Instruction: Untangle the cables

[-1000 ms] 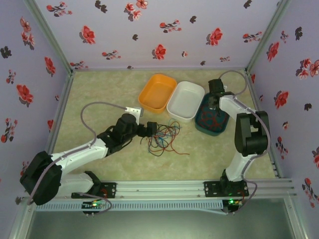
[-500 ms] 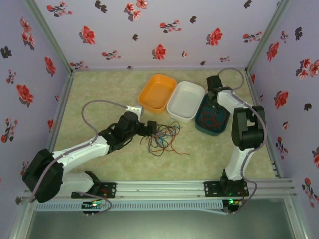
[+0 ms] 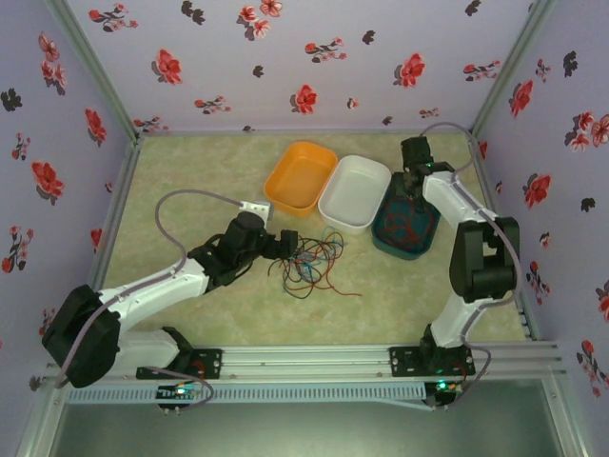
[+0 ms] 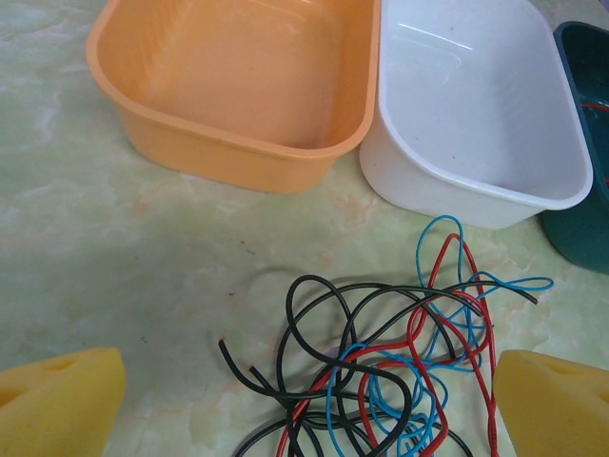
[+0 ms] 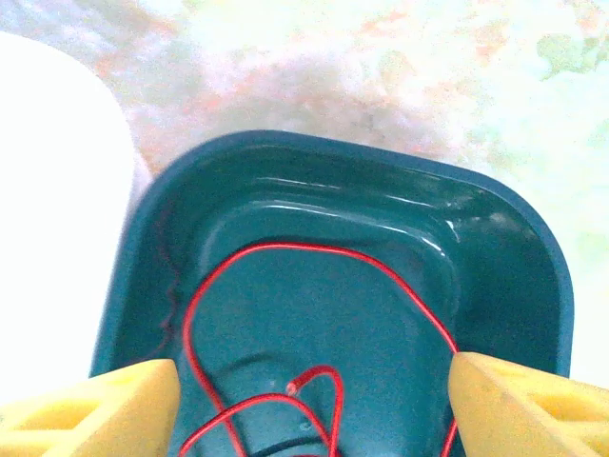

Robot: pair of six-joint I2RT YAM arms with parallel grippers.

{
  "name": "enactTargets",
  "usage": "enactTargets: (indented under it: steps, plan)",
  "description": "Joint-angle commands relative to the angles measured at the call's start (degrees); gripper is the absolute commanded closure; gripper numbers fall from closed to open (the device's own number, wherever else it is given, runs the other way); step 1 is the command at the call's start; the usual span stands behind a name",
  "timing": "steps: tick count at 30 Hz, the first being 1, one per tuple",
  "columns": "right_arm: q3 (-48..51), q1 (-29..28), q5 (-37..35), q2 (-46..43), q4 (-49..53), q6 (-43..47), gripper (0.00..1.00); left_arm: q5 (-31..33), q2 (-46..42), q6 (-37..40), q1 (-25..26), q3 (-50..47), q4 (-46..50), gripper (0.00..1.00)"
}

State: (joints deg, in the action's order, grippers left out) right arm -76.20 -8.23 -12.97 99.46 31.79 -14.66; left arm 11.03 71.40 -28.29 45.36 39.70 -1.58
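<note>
cables (image 4: 381, 376) lie tangled near orange tray (image 4: 238, 157), white tray (image 4: 447, 190) and teal tray (image 5: 533, 286).

The cables (image 3: 309, 265) are thin, flexible wires lying as one loose tangle flat on the surface (image 3: 190, 171), at the centre of the top view. In the left wrist view the tangle fills the lower centre. The black cable (image 4: 319, 279) forms wide loops at the left, with two free ends. The blue cable (image 4: 438, 218) and the red cable (image 4: 489, 343) interlace at the right. A separate red wire (image 5: 314, 248) lies looped inside the teal tray (image 5: 533, 286), at the top view's upper right.
</note>
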Motion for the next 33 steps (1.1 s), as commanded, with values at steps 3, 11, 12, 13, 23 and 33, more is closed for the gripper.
enactTargets:
  steps: [3, 11, 12, 13, 23, 33]
  plan:
    - [-0.23, 0.07, 6.05, -5.06, 2.22, -3.24, 0.27, 1.76, -1.56, -1.13, -0.36, 1.43, 1.14, 0.0]
    - [6.24, -6.97, 11.01, -16.74, 2.02, -10.57, 0.39, 2.18, -0.02, -4.57, -1.24, 4.16, 6.17, 0.0]
    - [7.21, -8.84, 10.54, -17.99, 2.26, -11.67, 0.39, 2.1, 0.8, -5.07, -1.41, 5.01, 7.58, 0.0]
    - [8.18, -10.92, 9.9, -19.08, 2.46, -12.77, 0.4, 1.62, 1.58, -5.28, -1.5, 5.8, 8.6, 0.0]
    - [21.2, -30.08, 4.45, -24.88, -2.44, -28.91, 0.49, -6.02, 10.45, -4.95, -2.32, 13.75, 17.66, 0.03]
    - [23.61, -38.87, 2.08, -16.49, -5.2, -38.98, 0.59, -12.35, 19.03, -6.32, -2.57, 15.85, 17.23, 0.13]
